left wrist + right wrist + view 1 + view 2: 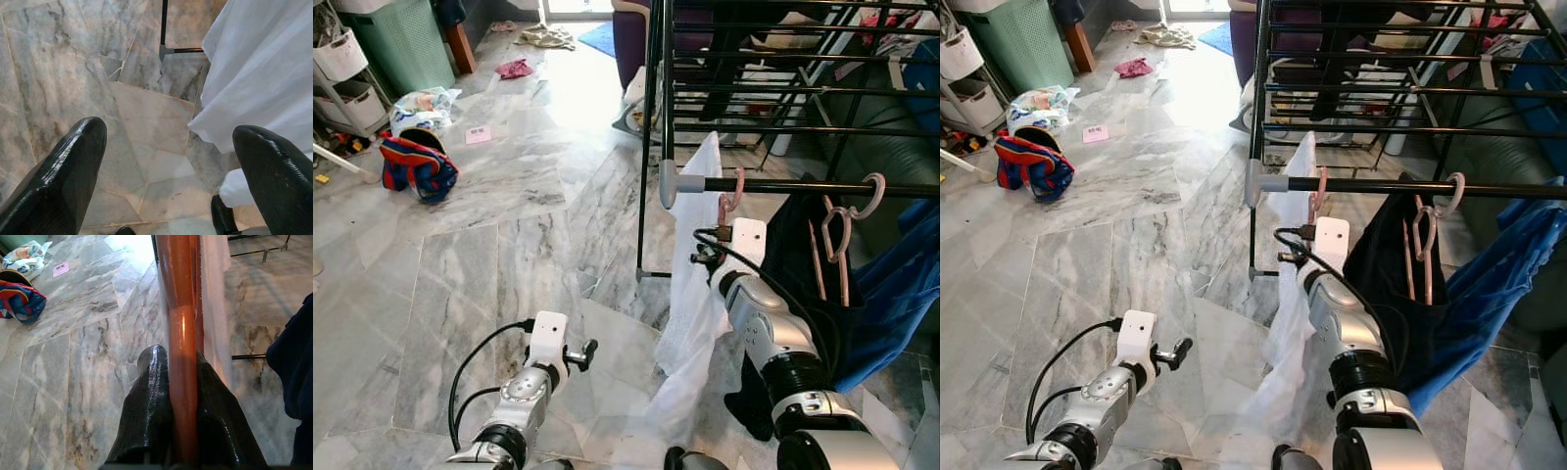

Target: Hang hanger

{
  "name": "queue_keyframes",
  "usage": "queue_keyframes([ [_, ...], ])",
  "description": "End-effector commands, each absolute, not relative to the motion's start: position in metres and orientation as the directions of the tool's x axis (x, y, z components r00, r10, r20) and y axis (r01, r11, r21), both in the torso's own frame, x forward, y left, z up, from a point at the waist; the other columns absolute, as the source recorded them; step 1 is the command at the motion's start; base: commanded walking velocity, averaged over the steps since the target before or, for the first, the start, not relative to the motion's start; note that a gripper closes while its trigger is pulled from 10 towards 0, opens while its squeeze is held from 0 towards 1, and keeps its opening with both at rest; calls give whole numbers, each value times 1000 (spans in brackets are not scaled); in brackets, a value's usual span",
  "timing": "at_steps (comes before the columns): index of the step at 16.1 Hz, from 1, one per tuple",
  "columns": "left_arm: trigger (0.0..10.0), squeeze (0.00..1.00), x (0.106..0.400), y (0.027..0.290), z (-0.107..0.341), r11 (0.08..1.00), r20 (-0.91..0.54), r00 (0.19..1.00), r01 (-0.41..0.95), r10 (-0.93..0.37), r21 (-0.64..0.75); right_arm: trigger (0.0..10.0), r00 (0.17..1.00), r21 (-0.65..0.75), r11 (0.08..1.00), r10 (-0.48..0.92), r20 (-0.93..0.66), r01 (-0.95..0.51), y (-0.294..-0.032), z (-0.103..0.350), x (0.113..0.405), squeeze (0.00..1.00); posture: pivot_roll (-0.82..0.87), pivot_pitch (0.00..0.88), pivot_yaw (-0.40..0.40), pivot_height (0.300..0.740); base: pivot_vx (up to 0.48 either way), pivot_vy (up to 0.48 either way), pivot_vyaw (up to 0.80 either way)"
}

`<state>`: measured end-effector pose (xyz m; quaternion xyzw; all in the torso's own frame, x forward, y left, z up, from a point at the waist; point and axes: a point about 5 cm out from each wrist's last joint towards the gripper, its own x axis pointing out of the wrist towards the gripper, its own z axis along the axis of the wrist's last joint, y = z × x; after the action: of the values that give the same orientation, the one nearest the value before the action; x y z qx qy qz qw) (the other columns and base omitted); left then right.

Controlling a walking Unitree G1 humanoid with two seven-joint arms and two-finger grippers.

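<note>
A home, probably a living room: marble floor (509,196), clothes rack (783,98), scattered laundry (515,69), laundry basket (401,44).

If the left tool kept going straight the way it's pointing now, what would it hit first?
Probably the marble floor: the open left tool points down at bare tiles. The white garment hangs just off to one side and might brush one finger; depth is unclear.

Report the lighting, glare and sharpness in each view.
Eye views: sharp; sunlight glares on the marble floor at the top. Left wrist view: evenly lit, the fingers soft from closeness. Right wrist view: a bright highlight runs down the hanger, blurred from closeness.
</note>
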<state>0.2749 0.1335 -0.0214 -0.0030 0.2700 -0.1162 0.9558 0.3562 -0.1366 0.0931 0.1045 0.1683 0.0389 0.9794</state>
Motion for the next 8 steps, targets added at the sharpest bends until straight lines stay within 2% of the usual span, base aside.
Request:
queue_keyframes([
  [1, 10000, 0, 270, 138, -26, 973, -540, 813, 225, -218, -54, 10000, 934, 232, 972, 97, -344, -15, -141, 89, 353, 0, -91, 152, 30, 740, 0, 0, 0],
  [2, 10000, 0, 271, 137, -26, 972, -540, 812, 228, -220, -53, 10000, 937, 246, 969, 94, -338, -8, -142, 89, 353, 376, -92, 152, 31, 740, 0, 0, 0],
  [3, 10000, 0, 271, 137, -25, 972, -540, 812, 230, -221, -51, 10000, 940, 246, 969, 91, -330, -7, -143, 91, 353, 1000, -94, 151, 34, 740, 0, 0, 0],
  [8, 10000, 0, 273, 137, -24, 970, -538, 812, 238, -225, -47, 10000, 969, 160, 987, 48, -244, -9, -149, 101, 352, 1000, -93, 146, 38, 740, 0, 0, 0],
])
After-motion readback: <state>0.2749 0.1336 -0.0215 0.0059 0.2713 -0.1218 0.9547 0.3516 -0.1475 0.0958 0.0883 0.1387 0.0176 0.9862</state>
